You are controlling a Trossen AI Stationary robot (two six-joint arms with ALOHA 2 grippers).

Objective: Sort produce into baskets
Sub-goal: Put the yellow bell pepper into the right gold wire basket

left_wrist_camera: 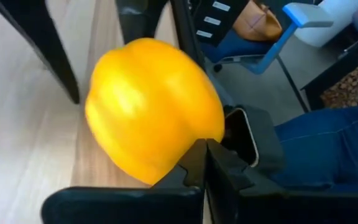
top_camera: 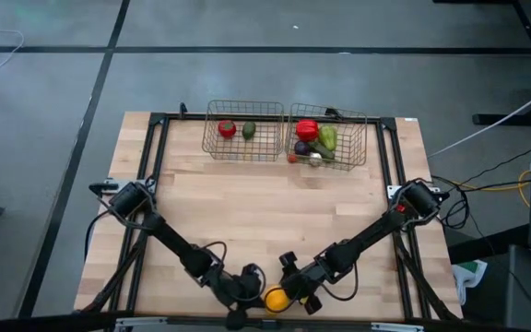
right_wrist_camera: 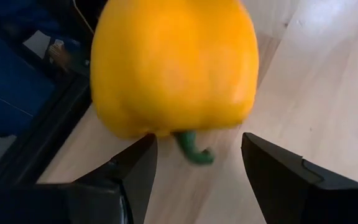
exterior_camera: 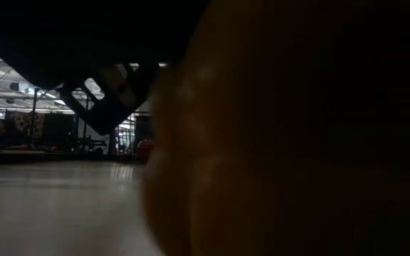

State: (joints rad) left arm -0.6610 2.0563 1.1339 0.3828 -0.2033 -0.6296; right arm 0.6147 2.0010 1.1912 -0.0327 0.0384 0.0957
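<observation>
A yellow pepper (top_camera: 275,299) lies on its side on the wooden table, close to the near edge, with its green stem (right_wrist_camera: 194,151) pointing at my right gripper. My right gripper (right_wrist_camera: 197,162) is open just short of the stem end, one finger on either side, touching nothing. My left gripper (left_wrist_camera: 207,163) is shut, with its tips right at the pepper's opposite side. Two wire baskets stand at the far edge. The left basket (top_camera: 212,148) holds a red tomato (top_camera: 227,129) and a green piece (top_camera: 249,132). The right basket (top_camera: 365,140) holds a red pepper (top_camera: 307,129), green pieces and a purple ball (top_camera: 300,148). My left gripper's shut fingertips (left_wrist_camera: 194,163) stand at the lower side of the yellow pepper (left_wrist_camera: 166,155), coming level from the table's left. I cannot tell whether they touch it. The pepper rests on the table.
The table's near edge and its black frame rail (right_wrist_camera: 48,130) run close beside the pepper. A chair and a person's leg in blue trousers (left_wrist_camera: 328,155) show beyond that edge. The pepper and an arm fill most of the low view (exterior_camera: 276,142).
</observation>
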